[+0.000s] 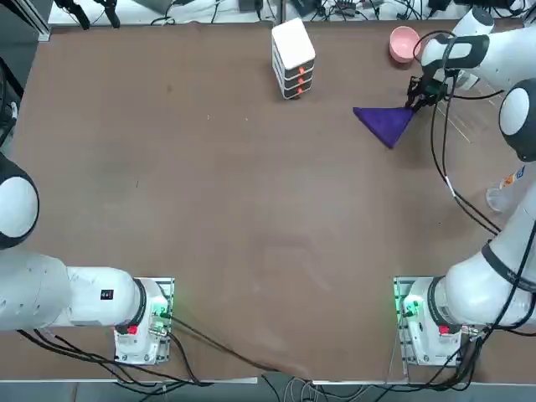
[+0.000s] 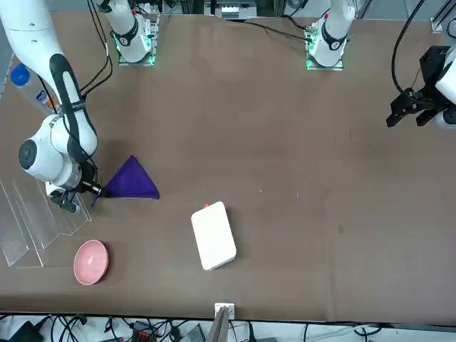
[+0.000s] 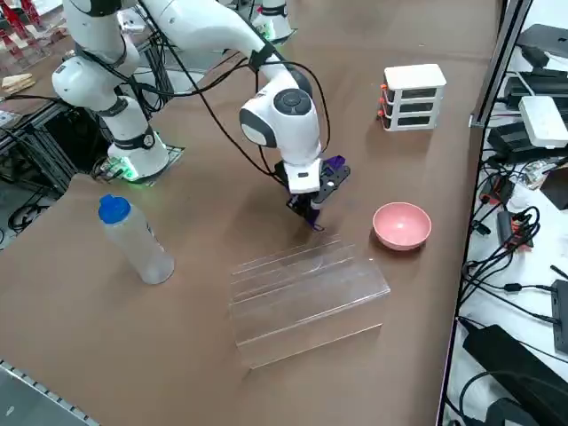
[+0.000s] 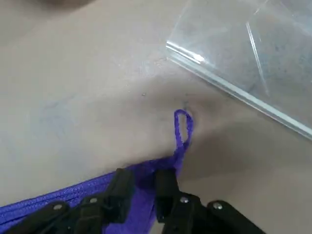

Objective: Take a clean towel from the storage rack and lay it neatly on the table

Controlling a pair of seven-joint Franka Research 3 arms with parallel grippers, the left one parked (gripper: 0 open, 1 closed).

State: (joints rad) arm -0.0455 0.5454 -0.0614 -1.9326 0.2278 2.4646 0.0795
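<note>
— What's nearest us on this side?

— A clear bottle (image 3: 135, 240) with a blue cap, standing upright on the table (image 1: 209, 209). Just past it lies the storage rack (image 3: 306, 293), see-through, with nothing hanging in it that I can make out.

— And the arm?

— The right gripper (image 4: 141, 187) is down low, just beyond the rack's edge, pointing at the tabletop. Its two black fingers (image 4: 120, 187) are drawn in close with only a narrow gap, and that gap is filled with purple cloth. So it's part open around a corner of the towel (image 1: 385, 122), not yet pinching it.

— Where's the rest of the towel?

— Spread out from that corner as a rough triangle, lying on the table towards the middle, away from the rack. From overhead it looks folded or bunched rather than flat. A thin hanging loop (image 4: 182, 127) sticks out of that corner and touches the tabletop, near the rack's edge but apart from it.

— Anything further back?

— A small pink bowl (image 3: 401, 224) sits near the rack's end, well apart from the towel. Farthest off is a white stacked box (image 3: 414, 96) with orange marks, standing alone.
</note>
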